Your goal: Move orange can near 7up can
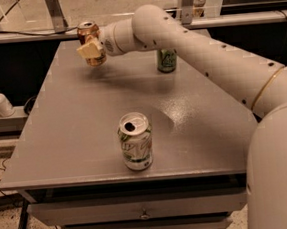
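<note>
camera view: gripper (92,44) fingers (88,49) clasp orange can (87,30) at table's (79,127) rear.

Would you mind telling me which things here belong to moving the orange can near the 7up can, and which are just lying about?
Part of the job:
- orange can, far left of the table, held in the gripper
- 7up can, near the front edge

Just lying about:
- green can, at the back
- white bottle, on the ledge left of the table

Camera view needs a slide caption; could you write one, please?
Gripper grasps orange can at far side of table; 7up can stands near front.
</note>
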Controlling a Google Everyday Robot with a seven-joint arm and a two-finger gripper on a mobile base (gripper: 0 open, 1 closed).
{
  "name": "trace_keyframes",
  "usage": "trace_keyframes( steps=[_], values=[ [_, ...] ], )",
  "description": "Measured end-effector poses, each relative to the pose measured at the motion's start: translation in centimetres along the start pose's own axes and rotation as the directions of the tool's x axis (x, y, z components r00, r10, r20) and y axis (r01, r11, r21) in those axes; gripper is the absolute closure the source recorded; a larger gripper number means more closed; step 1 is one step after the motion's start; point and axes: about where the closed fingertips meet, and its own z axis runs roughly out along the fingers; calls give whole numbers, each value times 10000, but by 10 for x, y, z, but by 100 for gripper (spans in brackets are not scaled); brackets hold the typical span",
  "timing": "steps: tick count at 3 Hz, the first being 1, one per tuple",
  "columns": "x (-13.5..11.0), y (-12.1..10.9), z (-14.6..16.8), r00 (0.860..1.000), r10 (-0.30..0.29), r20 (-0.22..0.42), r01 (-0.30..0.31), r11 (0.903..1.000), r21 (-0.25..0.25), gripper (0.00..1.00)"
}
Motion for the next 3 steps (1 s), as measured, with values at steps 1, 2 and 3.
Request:
trace_keyframes(
  steps=[1, 2, 3],
  values=[
    [10, 12, -44, 10000, -35, 64, 37, 9995, -323, 100],
    [32, -1, -106, 9996, -258, 64, 261, 9983, -513, 100],
    [32, -1, -106, 9996, -259, 64, 262, 9983, -514, 100]
  ],
)
